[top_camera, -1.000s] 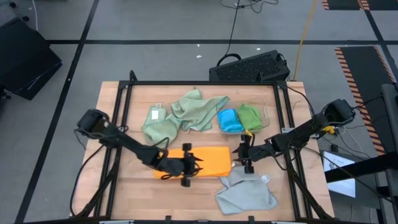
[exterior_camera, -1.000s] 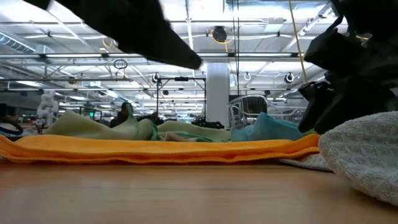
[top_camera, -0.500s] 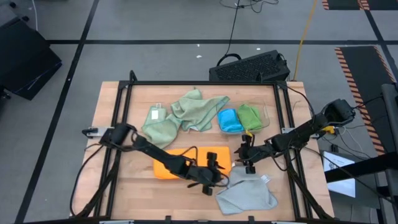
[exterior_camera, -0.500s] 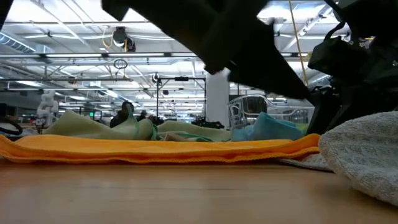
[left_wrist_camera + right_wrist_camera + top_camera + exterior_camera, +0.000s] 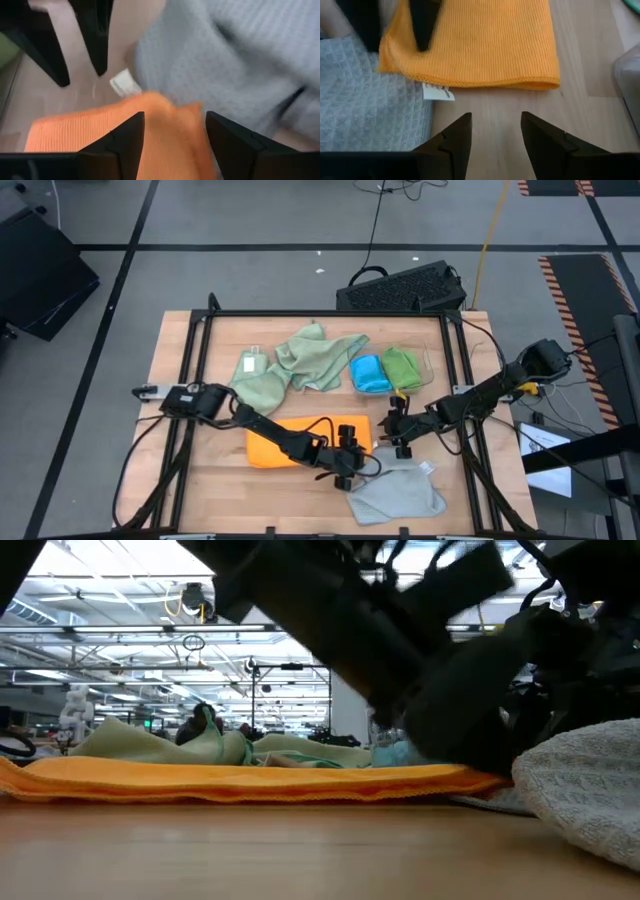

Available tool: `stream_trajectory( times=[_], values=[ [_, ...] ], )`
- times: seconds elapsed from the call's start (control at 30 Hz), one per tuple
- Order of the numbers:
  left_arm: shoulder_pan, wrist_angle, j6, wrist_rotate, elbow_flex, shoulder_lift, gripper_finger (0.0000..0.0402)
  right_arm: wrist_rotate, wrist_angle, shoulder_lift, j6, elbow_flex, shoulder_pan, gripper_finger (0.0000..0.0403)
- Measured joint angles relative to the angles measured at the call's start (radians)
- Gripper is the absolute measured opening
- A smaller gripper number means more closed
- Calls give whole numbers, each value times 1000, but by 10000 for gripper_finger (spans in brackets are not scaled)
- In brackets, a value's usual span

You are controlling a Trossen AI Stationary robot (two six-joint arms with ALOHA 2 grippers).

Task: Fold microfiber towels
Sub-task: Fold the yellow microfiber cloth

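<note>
Orange towel [image 5: 300, 442] lies flat mid-table; the left gripper [image 5: 350, 461] straddles its right end beside the grey towel [image 5: 398, 492], fingers parted, gripping nothing. The right gripper [image 5: 397, 431] hovers just off that edge, half-open and empty.

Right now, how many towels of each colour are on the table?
Pale green towels: 2
Bright green towel: 1
Blue towel: 1
Orange towel: 1
Grey towel: 1
Total: 6
</note>
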Motion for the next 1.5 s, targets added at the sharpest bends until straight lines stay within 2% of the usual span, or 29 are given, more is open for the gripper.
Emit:
stream_trajectory(
  times=[0.1,0.17,0.27,0.43,0.47,0.63,0.73,0.97,1.33,1.5],
  values=[
    [4,-13,9,13,-1,4,202,0,0,0,6,0,0,162],
    [6,-19,8,35,-1,6,179,0,5,0,6,0,0,162],
    [16,-35,3,73,1,10,131,0,12,0,5,0,0,162],
    [15,-58,-9,74,1,4,24,0,14,0,10,0,0,162],
    [14,-65,-17,74,1,-2,14,0,14,0,15,0,0,162],
    [5,-108,-68,50,-1,-53,13,1,53,1,24,0,0,162],
    [1,-133,-102,34,-1,-77,7,3,157,1,20,0,5,162],
    [-3,-148,-178,24,-1,-98,25,3,322,0,-47,0,41,183],
    [6,-151,-233,32,-1,-96,21,8,319,22,-19,0,94,198],
    [7,-148,-246,-21,-1,-96,33,32,316,53,6,0,107,199]
  ],
)
